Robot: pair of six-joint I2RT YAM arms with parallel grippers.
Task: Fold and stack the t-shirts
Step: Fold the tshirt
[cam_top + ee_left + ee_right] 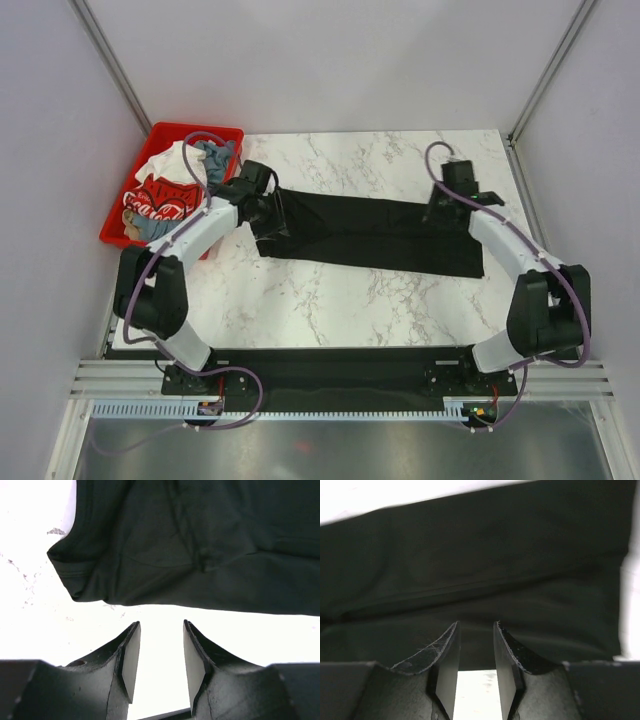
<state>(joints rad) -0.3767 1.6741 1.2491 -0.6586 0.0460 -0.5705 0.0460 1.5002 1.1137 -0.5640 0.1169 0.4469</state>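
Top external view: the black t-shirt [370, 235] lies on the marble-patterned bench [350, 300] as a long, narrow band running from 9 o'clock to 3 o'clock, apparently already folded lengthwise. The left pincer [268, 212] sits at the band's 9 o'clock end and the right pincer [440, 208] at the far edge of its 3 o'clock end. Left wrist view: the left pincer [161, 625] is parted to a moderate gap and holds nothing. Bare bench shows between its fingers, and the cloth edge lies just beyond the tips. Right wrist view: the right pincer [476, 625] is parted more narrowly, is also empty, and is poised over the cloth. Judgement: the step in hand is the crosswise fold. To do it well, each pincer should take the full layered thickness at an end corner, lift only enough to clear the bench, and carry the end over squarely so that the edges meet. A shallow bite risks taking the top layer alone and spoiling the fold. Material: thin matte knit, limp, lying flat with soft creases. The sleeve hem [70, 575] is double-stitched and bunched at its corner, and a long seam ridge [470, 587] crosses the panel. The bench is hard, smooth and glossy, so the cloth should slide freely. At 10 o'clock the rigid red plastic bin [115, 225] holds crumpled tees: a white one [175, 163], a red one with lettering [165, 200], and a grey-blue one [215, 155].
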